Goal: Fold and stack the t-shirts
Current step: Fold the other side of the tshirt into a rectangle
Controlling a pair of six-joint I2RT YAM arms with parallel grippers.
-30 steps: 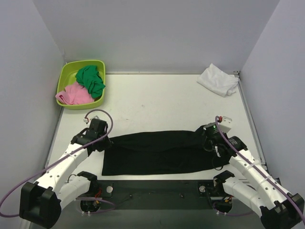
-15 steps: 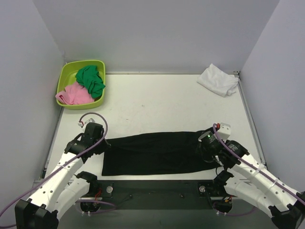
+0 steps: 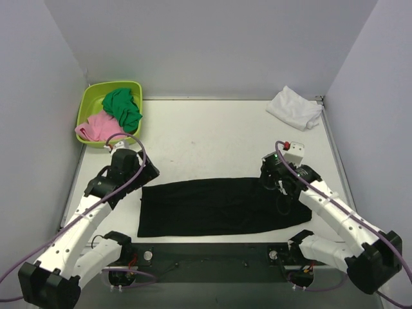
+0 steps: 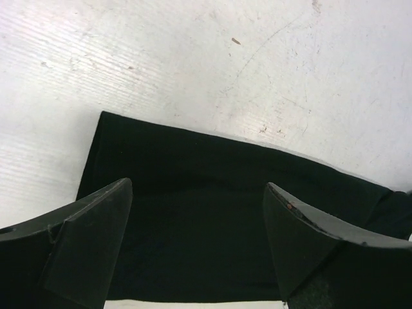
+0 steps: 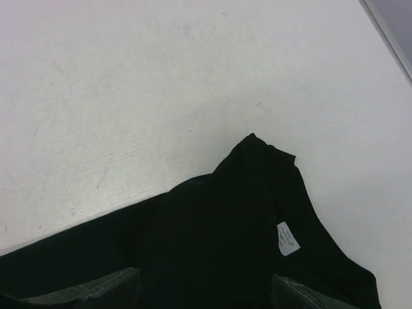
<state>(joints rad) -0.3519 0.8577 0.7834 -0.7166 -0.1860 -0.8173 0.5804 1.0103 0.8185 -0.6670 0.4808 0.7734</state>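
Observation:
The black t-shirt (image 3: 219, 207) lies flat as a long folded strip near the table's front edge, between the two arms. My left gripper (image 3: 143, 174) hovers open over its left end, jaws wide and empty above the cloth (image 4: 212, 206). My right gripper (image 3: 270, 180) hangs open over the right end, where the black cloth (image 5: 225, 219) bunches to a point and shows a small white label (image 5: 288, 238). The white t-shirt (image 3: 295, 107) sits crumpled at the far right corner.
A lime-green tub (image 3: 89, 102) stands at the far left with a green cloth (image 3: 122, 108) and a pink cloth (image 3: 100, 127) in it. Grey walls close in the table on three sides.
Both grippers have opened and let go of the black t-shirt, then lifted and drawn back toward the far side. The shirt now lies flat.

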